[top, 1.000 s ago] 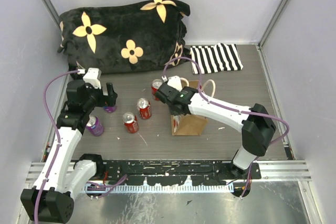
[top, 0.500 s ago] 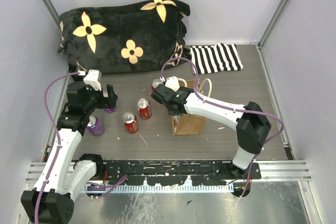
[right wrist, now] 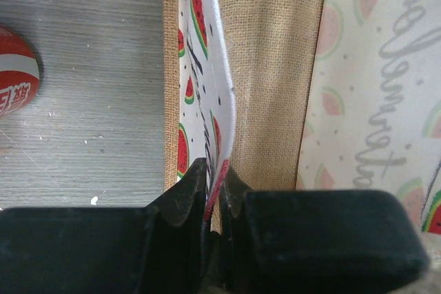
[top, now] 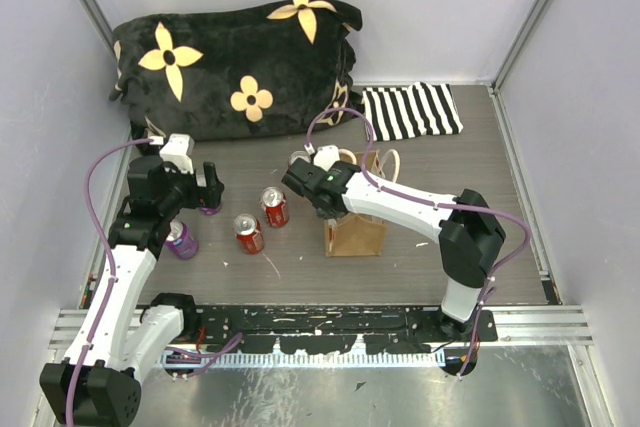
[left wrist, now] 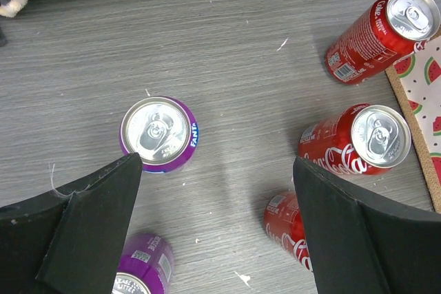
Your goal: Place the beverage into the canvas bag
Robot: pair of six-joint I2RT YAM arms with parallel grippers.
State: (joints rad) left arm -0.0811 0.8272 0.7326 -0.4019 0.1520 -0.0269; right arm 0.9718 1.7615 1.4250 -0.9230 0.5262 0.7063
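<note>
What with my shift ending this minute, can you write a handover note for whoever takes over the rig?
Left gripper: open, empty, above the table beside an upright purple can.
Right gripper: shut on the rim wall of the canvas bag, which stands upright.
Done: nothing; no can shows inside the bag.
Left: grasp a can, the purple one or one of the red cans nearby, and put it in the bag.
</note>
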